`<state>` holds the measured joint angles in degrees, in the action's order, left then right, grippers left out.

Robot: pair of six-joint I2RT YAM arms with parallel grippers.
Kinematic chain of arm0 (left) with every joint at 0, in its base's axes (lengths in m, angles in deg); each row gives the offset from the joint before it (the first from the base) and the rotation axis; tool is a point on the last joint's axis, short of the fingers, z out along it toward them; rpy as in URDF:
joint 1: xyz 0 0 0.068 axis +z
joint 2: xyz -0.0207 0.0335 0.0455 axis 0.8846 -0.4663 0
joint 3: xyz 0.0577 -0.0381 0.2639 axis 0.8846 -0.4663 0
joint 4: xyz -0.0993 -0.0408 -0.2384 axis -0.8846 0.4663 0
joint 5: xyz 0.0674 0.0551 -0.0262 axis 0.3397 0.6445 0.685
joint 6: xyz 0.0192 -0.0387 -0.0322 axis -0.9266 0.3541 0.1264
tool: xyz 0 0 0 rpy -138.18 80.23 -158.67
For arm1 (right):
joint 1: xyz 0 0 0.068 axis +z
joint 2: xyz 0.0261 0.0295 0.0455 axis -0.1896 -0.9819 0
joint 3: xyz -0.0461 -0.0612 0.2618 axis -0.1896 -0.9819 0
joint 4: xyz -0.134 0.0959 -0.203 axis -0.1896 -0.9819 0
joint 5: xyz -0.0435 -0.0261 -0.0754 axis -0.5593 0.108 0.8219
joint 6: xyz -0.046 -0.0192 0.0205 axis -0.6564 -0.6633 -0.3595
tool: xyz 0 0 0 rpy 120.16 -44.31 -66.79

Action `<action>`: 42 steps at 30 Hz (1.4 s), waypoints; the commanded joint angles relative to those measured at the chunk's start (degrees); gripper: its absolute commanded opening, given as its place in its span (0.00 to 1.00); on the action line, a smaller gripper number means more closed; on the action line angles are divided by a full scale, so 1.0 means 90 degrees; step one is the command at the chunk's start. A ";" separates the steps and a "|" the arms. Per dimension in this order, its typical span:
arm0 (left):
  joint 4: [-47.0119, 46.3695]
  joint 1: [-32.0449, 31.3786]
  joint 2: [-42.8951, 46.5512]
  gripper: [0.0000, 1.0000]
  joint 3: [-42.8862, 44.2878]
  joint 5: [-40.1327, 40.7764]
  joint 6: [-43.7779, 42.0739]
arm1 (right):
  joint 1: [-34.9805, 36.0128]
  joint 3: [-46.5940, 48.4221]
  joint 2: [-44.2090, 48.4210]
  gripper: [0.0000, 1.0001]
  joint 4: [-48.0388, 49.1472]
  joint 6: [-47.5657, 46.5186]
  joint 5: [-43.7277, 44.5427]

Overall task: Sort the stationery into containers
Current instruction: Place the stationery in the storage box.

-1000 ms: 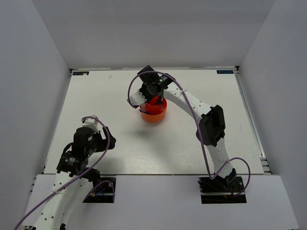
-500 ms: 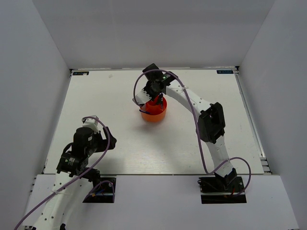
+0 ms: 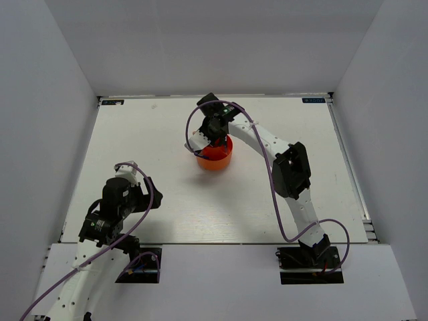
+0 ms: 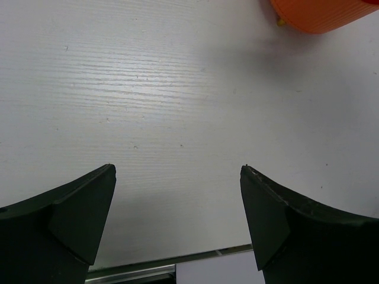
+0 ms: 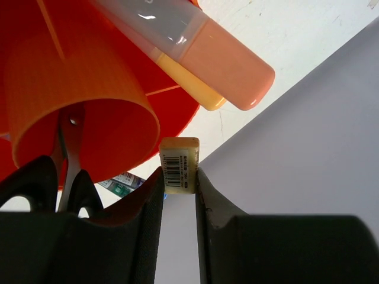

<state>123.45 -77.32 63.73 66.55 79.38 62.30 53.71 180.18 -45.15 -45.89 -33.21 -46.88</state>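
Observation:
The round orange tub [image 3: 215,155] stands mid-table towards the back. My right gripper [image 3: 212,136] hangs just over it. In the right wrist view that gripper [image 5: 179,178] is shut on a whitish eraser block [image 5: 179,164] with a barcode label, held at the tub's rim next to the central ring [image 5: 89,112]. A pink-capped pen [image 5: 228,65] and a yellowish one [image 5: 195,92] lean out of the tub. Black-handled scissors [image 5: 35,183] stand in a compartment. My left gripper [image 3: 150,194] is open and empty over bare table at the near left, as its wrist view [image 4: 177,171] shows.
The tub's edge shows at the top right of the left wrist view [image 4: 325,15], with a tiny yellowish bit [image 4: 280,22] beside it. A green-labelled item [image 5: 121,182] lies by the tub. White walls enclose the table on three sides.
The right wrist has turned and shifted slightly above the tub, with the elbow drawing in. The left arm has not moved.

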 commanded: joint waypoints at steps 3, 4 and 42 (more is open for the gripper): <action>-0.0137 0.0048 0.0050 0.96 -0.0048 -0.0058 0.0007 | 0.0041 -0.0066 0.0004 0.00 -0.0311 -0.0186 -0.0170; -0.0137 0.0048 0.0050 0.96 -0.0058 -0.0048 0.0007 | 0.0051 -0.0066 0.0014 0.00 -0.0322 -0.0196 -0.0179; -0.0127 0.0048 0.0050 0.96 -0.0058 0.0059 0.0007 | 0.0109 -0.0193 0.0151 0.32 -0.0215 -0.0372 -0.0180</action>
<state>123.45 -77.32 63.73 66.53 79.47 62.32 54.13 179.41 -45.15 -47.03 -35.72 -47.64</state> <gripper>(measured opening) 0.955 0.318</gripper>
